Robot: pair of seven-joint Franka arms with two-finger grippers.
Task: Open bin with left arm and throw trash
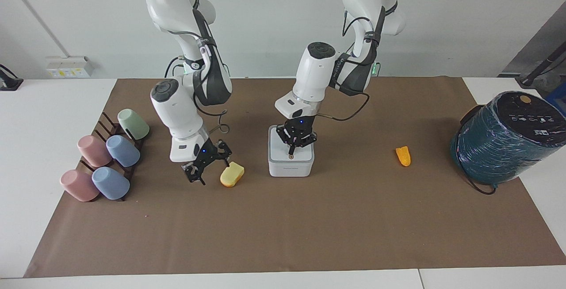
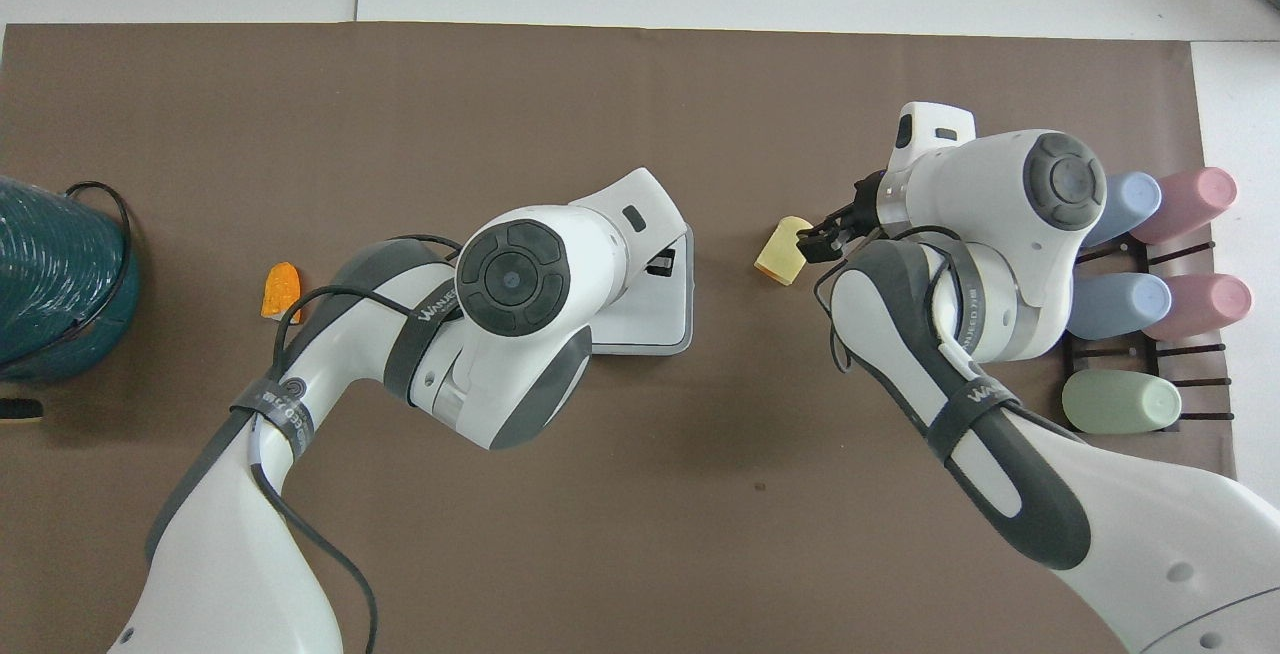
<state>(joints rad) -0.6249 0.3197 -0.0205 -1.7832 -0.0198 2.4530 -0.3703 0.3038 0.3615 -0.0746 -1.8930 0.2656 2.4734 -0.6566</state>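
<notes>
- Trash first: the pale yellow lump [image 1: 232, 175] lay on the brown mat of the desk [image 1: 309, 236], just beside the right pincer [image 1: 207, 169], which hung low with its fingers spread apart and empty.
- It looked soft and light, likely to squash, not slip; a gentle pinch across its narrow sides should do.
- One orange lump [image 1: 403, 156] sat well apart from both pincers, toward the left arm's end of the desk; it would probably handle the same way.
- The bin [image 1: 290, 161] stood directly under the left pincer [image 1: 292, 148], whose fingertips were pressed together and pointed down at the lid near the small orange dot.
- Stiff plastic, light enough to shift if shoved sideways, so a straight downward press on the dot seemed wisest; the lid lay flat, not yet open.
- Whether the tips truly touched the lid was hard to make out.
- From overhead, the left arm covered much of the bin, and the right arm hid part of the yellow lump.
- The second orange lump showed in neither view.
</notes>
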